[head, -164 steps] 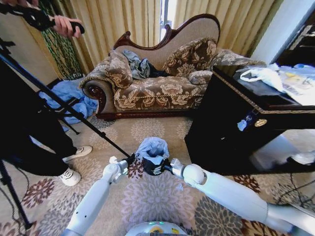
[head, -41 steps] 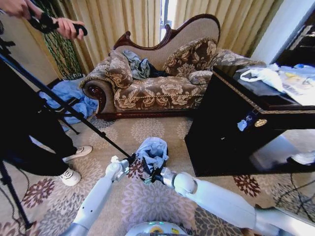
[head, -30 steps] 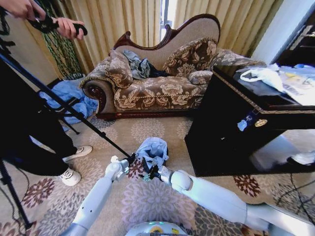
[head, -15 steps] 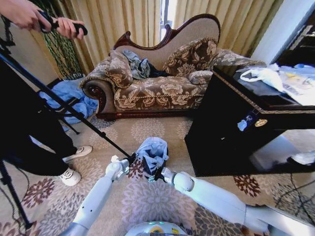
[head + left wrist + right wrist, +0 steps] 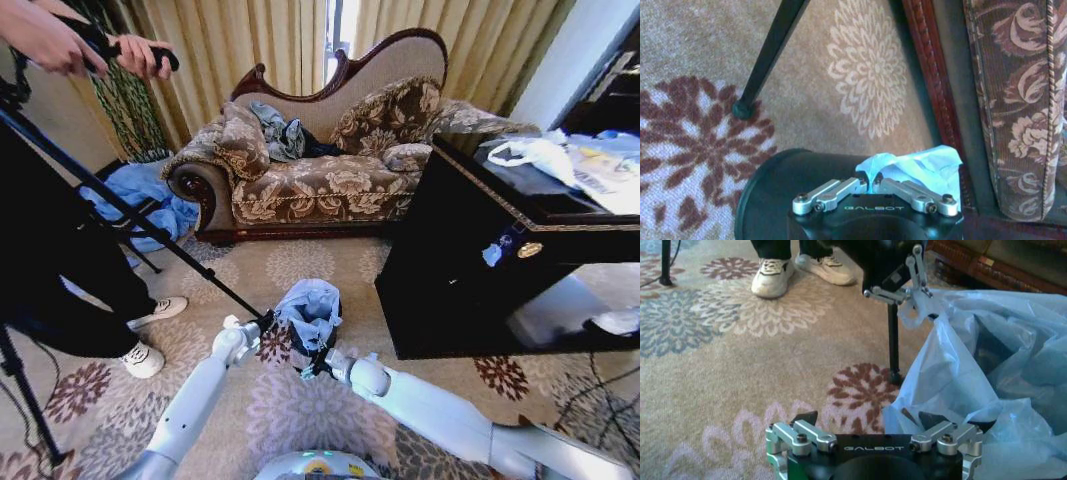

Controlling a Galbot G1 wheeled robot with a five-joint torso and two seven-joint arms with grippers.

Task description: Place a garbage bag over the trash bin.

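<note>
The garbage bag (image 5: 310,308) is thin, crinkly, translucent pale blue plastic, bunched over the trash bin (image 5: 783,192), whose black wall looks smooth and faintly glossy. Beneath the bin, the carpet (image 5: 300,262) is a matt, short-piled weave with floral medallions. Beyond the bin, the sofa (image 5: 320,180) wears nubby brocade cloth on a polished dark wood frame. The left gripper (image 5: 871,186) has brushed metal fingers (image 5: 830,192) on a matt black housing; the right gripper (image 5: 873,432) looks alike.
</note>
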